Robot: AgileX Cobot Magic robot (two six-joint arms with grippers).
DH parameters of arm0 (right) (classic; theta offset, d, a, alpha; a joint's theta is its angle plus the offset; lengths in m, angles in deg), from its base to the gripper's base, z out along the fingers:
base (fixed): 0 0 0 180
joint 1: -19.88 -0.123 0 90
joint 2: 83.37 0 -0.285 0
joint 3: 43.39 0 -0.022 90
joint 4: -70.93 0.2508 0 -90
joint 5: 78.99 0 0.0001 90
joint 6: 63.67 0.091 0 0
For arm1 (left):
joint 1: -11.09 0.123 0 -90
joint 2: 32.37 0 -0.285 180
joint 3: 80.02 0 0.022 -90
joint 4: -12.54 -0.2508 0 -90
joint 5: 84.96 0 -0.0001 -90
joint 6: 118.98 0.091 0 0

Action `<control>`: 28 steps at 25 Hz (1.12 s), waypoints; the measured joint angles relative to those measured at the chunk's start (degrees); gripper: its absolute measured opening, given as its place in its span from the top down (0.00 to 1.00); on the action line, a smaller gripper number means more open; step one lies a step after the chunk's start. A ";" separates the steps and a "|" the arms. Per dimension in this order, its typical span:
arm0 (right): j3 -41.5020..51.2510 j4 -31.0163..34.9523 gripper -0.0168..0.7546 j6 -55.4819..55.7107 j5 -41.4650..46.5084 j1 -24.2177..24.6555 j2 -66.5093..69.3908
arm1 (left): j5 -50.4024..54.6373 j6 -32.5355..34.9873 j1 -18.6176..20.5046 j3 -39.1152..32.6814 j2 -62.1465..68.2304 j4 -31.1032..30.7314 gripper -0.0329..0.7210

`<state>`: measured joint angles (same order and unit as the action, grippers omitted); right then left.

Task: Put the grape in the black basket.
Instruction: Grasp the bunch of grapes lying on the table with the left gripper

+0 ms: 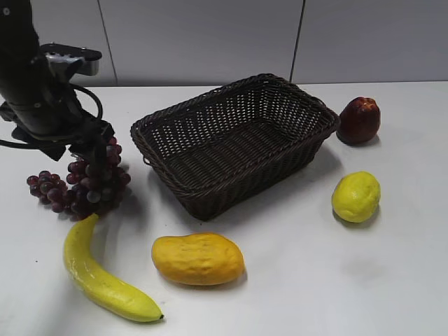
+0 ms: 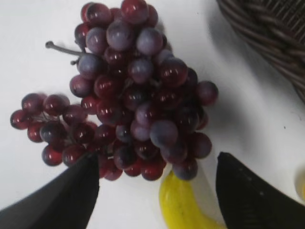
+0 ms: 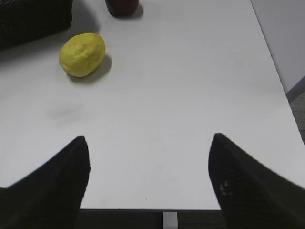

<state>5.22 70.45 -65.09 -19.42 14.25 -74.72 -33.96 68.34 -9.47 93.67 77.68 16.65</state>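
Note:
The grape bunch (image 1: 84, 185) lies on the white table, left of the black basket (image 1: 210, 192). My left gripper (image 1: 98, 143) hovers right over the bunch's top end. In the left wrist view the grape bunch (image 2: 138, 95) fills the middle, and the open jaws (image 2: 157, 156) sit either side of its near end without closing on it. The basket's braided rim (image 2: 271, 38) shows at the top right of that view. My right gripper (image 3: 150, 138) is open and empty over the table's front edge; it does not show in the exterior view.
A yellow banana (image 1: 98, 273) lies just in front of the grapes, also in the left wrist view (image 2: 183, 205). An orange mango (image 1: 198, 259) lies before the basket. A lemon (image 1: 355, 197) and a dark red fruit (image 1: 359, 120) lie to its right.

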 joint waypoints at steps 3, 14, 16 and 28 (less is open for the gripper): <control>0.00 0.00 0.22 0.00 0.00 0.00 0.00 | 0.57 -0.14 0.00 3.14 3.75 -0.18 0.18; 0.00 0.00 0.22 0.00 0.00 0.00 0.00 | 2.25 -1.10 0.00 6.26 13.07 -0.33 0.18; 0.00 0.00 0.22 0.00 0.00 0.00 0.00 | 2.17 -1.09 0.00 6.26 13.86 -0.33 0.18; 0.00 0.00 0.22 0.00 0.00 0.00 0.00 | -1.67 -1.21 -0.19 6.26 14.10 0.09 0.69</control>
<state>5.22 70.45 -65.09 -19.42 14.25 -74.72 -35.63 67.13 -9.66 99.93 91.78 16.74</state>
